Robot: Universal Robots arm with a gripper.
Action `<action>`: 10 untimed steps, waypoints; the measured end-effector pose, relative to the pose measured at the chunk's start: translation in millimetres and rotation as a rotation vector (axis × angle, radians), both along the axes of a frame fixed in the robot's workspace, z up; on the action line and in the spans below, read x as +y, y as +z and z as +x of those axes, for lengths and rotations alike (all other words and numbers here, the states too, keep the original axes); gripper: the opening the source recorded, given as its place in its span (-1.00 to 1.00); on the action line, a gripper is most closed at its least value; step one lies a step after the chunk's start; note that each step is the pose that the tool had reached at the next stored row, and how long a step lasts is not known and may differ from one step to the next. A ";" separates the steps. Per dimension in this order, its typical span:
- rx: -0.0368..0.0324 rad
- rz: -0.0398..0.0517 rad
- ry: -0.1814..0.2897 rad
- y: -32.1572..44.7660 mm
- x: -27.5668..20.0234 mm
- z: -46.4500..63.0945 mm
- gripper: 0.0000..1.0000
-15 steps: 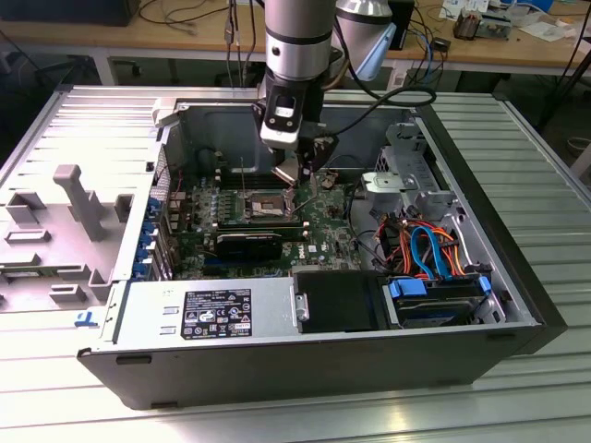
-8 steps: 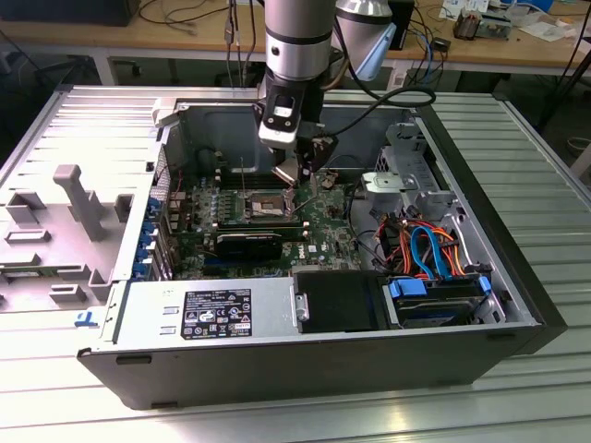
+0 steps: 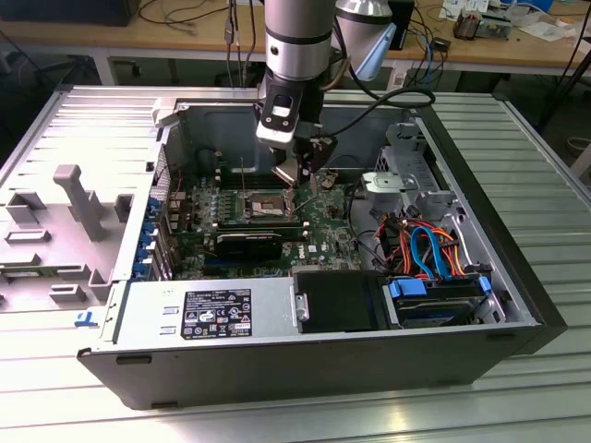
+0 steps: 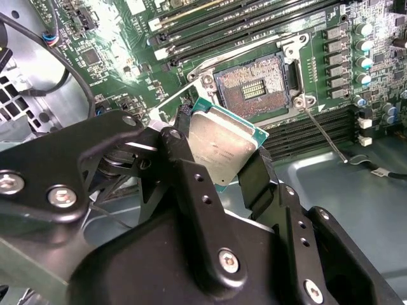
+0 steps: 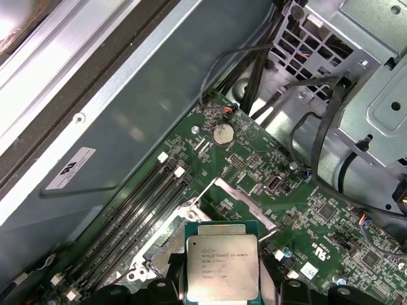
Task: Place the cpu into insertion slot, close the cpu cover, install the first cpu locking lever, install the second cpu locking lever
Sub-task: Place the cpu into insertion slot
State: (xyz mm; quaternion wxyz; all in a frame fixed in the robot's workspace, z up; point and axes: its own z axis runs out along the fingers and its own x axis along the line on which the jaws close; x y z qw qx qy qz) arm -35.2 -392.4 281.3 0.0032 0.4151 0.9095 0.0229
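The gripper (image 4: 219, 170) pinches the cpu (image 4: 224, 147) by opposite edges, clear of the board near the open slot (image 4: 251, 86); light, stiff and probably fragile underneath, it suits this edge hold.

Robotics lab with workbenches
An open computer case (image 3: 323, 369) lies on a ribbed metal table (image 3: 540, 194) under a robot arm (image 3: 297, 37); wooden benches (image 3: 92, 37) behind are strewn with tangled cables (image 3: 189, 14)
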 end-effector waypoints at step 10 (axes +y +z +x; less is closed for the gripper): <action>0.0001 0.0000 -0.040 0.0 0.0 0.0 0.09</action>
